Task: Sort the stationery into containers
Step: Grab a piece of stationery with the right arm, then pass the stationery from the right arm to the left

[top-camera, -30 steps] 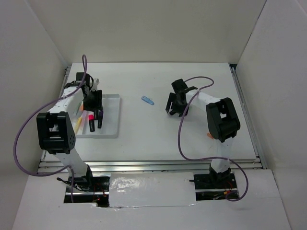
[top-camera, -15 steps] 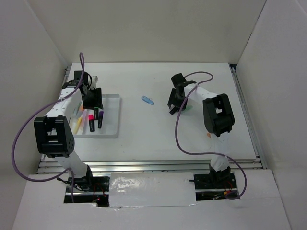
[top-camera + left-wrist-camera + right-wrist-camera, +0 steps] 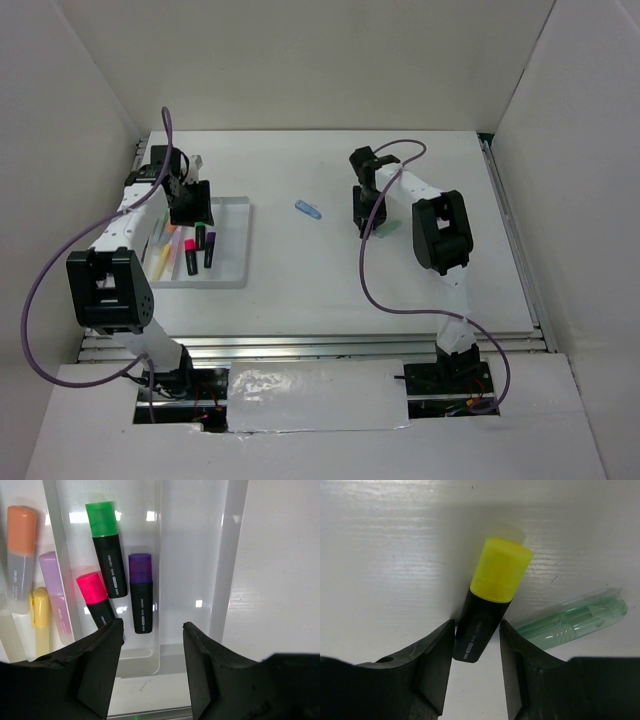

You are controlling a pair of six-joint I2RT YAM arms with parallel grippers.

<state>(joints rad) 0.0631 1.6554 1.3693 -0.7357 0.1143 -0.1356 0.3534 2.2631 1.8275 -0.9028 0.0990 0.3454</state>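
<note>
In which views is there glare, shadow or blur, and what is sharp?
Left wrist: small glare spots on the tray; the green-capped marker sharp, the left gripper dark and soft. Right wrist: the yellow-capped highlighter sharp, a soft shadow beside it on the table. Top external: even light, glare only on the shiny strip at the near edge.

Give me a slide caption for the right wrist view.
Right gripper, jaws either side of a yellow-capped highlighter lying on the white table, mint pen next to it.
</note>
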